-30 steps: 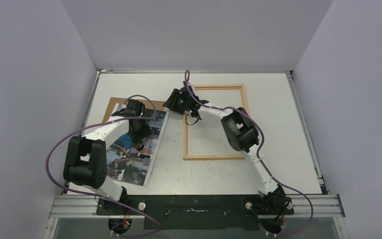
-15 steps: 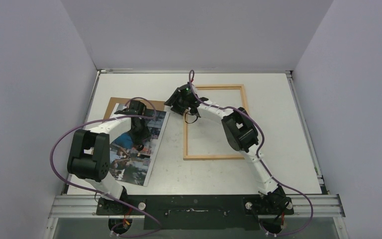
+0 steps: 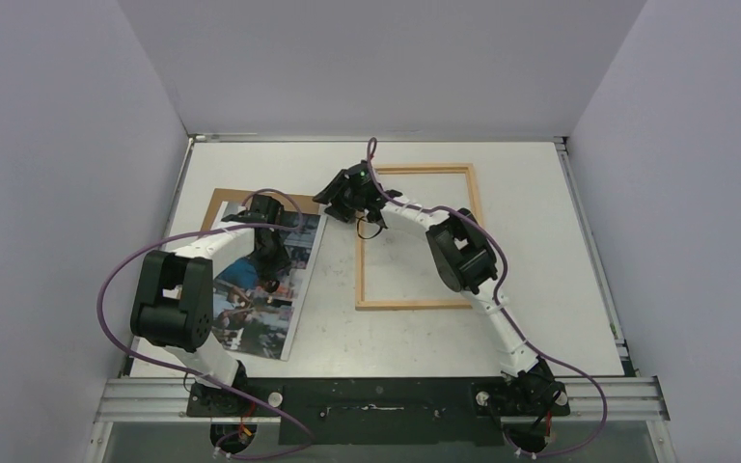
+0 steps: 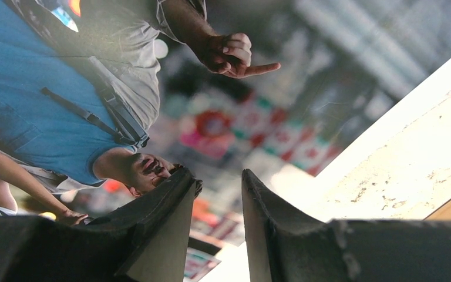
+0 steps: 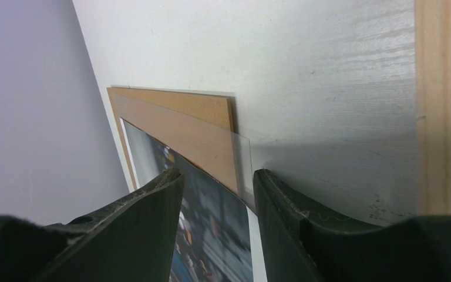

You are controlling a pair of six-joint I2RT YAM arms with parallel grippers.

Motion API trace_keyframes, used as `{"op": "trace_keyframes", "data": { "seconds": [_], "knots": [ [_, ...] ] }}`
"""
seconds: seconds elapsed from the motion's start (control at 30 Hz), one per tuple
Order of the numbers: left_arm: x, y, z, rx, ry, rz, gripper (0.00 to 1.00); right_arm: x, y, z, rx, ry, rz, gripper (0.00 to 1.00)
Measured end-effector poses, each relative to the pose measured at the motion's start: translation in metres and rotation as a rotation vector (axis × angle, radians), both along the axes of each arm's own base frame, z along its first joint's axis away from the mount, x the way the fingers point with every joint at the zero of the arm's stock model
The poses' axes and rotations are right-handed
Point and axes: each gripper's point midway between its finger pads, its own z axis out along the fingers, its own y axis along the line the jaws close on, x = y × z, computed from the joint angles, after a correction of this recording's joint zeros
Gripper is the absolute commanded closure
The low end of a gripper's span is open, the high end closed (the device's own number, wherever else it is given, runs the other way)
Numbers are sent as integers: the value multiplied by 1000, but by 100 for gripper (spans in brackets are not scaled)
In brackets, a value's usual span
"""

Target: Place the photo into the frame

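The photo [image 3: 246, 313], a colour street scene, lies face up at the left on a brown backing board [image 3: 217, 204]. The thin light-wood frame [image 3: 415, 304] lies flat to its right. My left gripper [image 3: 272, 270] is low over the middle of the photo [image 4: 64, 88], jaws a little apart with nothing between them [image 4: 218, 176]. My right gripper [image 3: 328, 201] is at the photo's far right corner, left of the frame's far left corner. In the right wrist view it is open [image 5: 218, 174], with the photo's corner [image 5: 211, 235] showing between the fingers.
A clear sheet [image 5: 243, 155] sticks out past the backing board [image 5: 176, 111] under the photo's corner. A side of the frame [image 5: 443, 88] runs just right of my right gripper. The purple left wall [image 3: 68, 193] stands close to the photo. Bare table [image 4: 434, 147] lies between photo and frame.
My right gripper has shifted slightly toward the far side by the photo's corner. The left arm's elbow has moved a little right. The photo has turned slightly; the frame has not moved.
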Motion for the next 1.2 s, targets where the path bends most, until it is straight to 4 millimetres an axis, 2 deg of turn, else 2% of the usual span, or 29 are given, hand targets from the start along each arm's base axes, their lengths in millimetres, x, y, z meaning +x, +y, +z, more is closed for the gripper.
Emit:
{"op": "trace_keyframes", "data": {
  "seconds": [0.4,0.7,0.97,1.2],
  "knots": [
    [0,0,-1,1,2,-2,67,-4,10,0,116,-48,38,57],
    [-1,1,-2,4,0,-4,70,-1,4,-1,145,-133,96,66],
    [-1,2,-2,9,2,-5,71,-1,9,-3,219,-181,143,72],
    [-1,2,-3,10,3,-5,72,-1,8,-6,200,-189,153,83]
  ]
}}
